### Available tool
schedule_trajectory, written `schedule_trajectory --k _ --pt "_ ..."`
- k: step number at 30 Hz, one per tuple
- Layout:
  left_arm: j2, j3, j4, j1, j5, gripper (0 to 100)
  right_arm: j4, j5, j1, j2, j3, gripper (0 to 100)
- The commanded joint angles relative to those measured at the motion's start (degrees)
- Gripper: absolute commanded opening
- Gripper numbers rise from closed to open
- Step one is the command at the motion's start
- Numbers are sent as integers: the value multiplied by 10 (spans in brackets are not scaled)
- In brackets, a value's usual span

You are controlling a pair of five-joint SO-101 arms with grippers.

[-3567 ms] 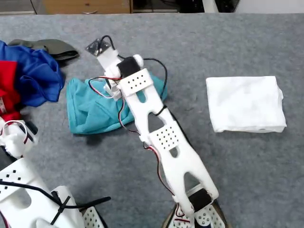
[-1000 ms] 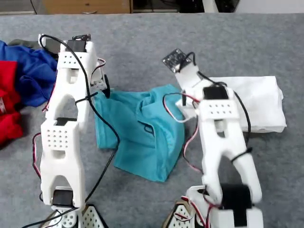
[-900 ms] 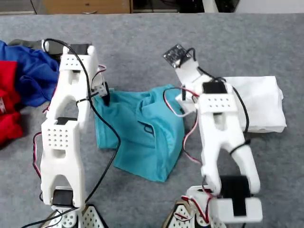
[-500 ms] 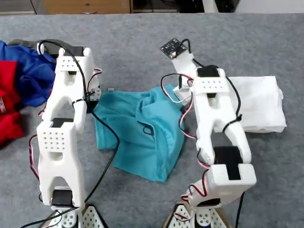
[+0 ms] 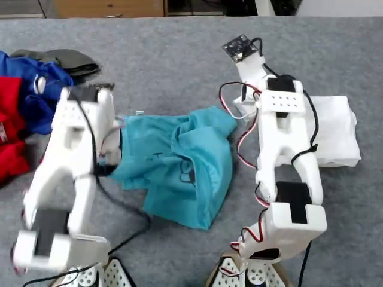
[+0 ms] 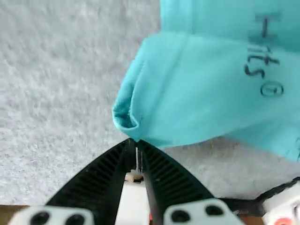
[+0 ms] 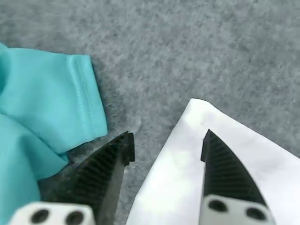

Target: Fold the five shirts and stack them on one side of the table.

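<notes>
A crumpled teal shirt (image 5: 179, 161) lies in the middle of the grey table. My left gripper (image 6: 136, 144) is shut on a bunched fold at the teal shirt's (image 6: 201, 89) left edge; in the high view that gripper (image 5: 112, 162) sits mostly under its own arm. My right gripper (image 7: 168, 140) is open and holds nothing. It hovers over bare table between the teal shirt's sleeve (image 7: 47, 103) and the corner of a folded white shirt (image 7: 187, 187). The folded white shirt (image 5: 335, 131) rests at the table's right side, just right of the right gripper (image 5: 240, 109).
A blue shirt (image 5: 42, 95), a red shirt (image 5: 9, 134) and a dark olive one (image 5: 69, 60) are piled at the far left. Bare grey table (image 5: 179, 54) runs along the back. Wooden furniture stands beyond the far edge.
The left arm has closed its gripper on the teal shirt's left edge. The right arm has let the shirt go and swung back and right, toward the white shirt.
</notes>
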Motion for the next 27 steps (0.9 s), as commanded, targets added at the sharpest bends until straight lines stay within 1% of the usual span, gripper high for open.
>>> schedule_trajectory --k 1,5,8,9,10,12,16,18,20,22,25,27 --pt "-121 98 -23 12 -31 21 14 -30 6 -2 -30 239" --pt "-167 161 -23 6 -107 21 33 -47 9 -4 -32 239" --pt "-196 213 -27 26 -216 22 35 -47 8 -5 -32 239" --pt "-208 224 -36 31 -243 28 33 -47 7 -5 -32 239" --pt "-218 230 -46 31 -250 46 33 -54 7 -6 -32 239" --pt "-240 234 -57 30 -236 108 35 -67 7 -6 -41 251" --pt "-302 220 -44 37 -234 238 46 -87 9 -4 -58 373" --pt "-342 201 -39 37 -234 253 62 -87 6 -4 -74 412" --pt "-376 159 -56 30 -229 253 83 -87 0 -1 -96 409" --pt "-392 111 -84 5 -206 253 97 -87 -10 -1 -113 386" --pt "-364 55 -149 -43 -132 253 109 -90 -29 -1 -127 326" --pt "-306 37 -185 -65 -76 253 110 -90 -40 -1 -128 280"
